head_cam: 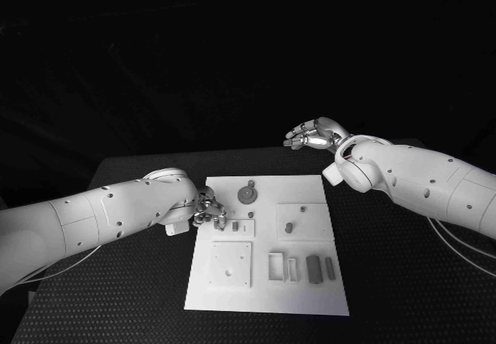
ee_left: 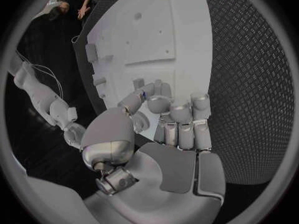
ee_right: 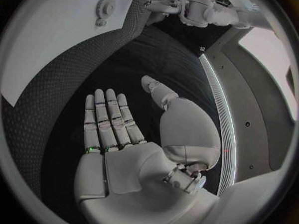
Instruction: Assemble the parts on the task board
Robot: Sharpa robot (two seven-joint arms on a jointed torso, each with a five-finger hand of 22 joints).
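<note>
board: white plate, flat, mid-table, long side running away from me | parts: grey gear near its far edge; small pegs mid-board; upright blocks toward my near right corner

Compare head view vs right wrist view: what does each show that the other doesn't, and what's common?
Head only: the rectangular grey parts standing along the near side of the task board, and the square plate on it.
Right wrist only: the right hand's palm side, fingers straight and close together, holding nothing, above the black table.
Both: the round gear-like part on the board, and the left hand at the board's edge.
</note>
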